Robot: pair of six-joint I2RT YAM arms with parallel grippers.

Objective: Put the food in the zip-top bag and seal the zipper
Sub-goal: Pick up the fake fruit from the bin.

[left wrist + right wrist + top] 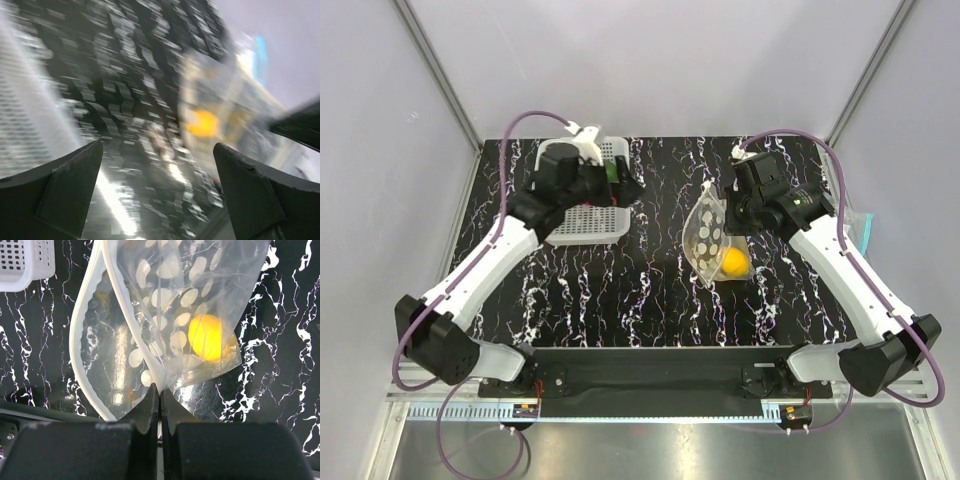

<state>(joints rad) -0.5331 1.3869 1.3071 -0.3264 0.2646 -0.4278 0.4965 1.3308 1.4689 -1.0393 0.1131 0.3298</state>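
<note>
Right pincer [160, 399], clamped on the rim of the dotted bag [170, 315], holds its mouth open for loading. One yellow fruit [211, 337] lies inside, right of centre on the table [650, 290]. Left pincer [157, 190], jaws apart, hovers over the far-left basket [588, 222], probably for another fruit.

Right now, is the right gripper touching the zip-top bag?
Touching. The right wrist view shows the right gripper shut on the zip-top bag, with the clear plastic pinched between its two fingertips.
</note>
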